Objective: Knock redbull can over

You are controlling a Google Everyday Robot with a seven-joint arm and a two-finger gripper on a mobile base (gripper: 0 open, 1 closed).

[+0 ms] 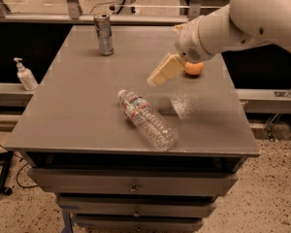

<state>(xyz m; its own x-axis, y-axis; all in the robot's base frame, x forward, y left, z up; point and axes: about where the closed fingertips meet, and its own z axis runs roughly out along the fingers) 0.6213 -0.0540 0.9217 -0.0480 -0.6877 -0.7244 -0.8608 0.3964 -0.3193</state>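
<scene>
The redbull can stands upright near the far left corner of the grey table. It is silver and blue with a silver top. My gripper hangs above the middle of the table, to the right of the can and well apart from it. Its cream-coloured fingers point down and to the left. Nothing is held in it.
A clear plastic water bottle with a red-and-white label lies on its side near the table's front. An orange ball sits on the table behind the arm. A white pump bottle stands on a ledge left of the table.
</scene>
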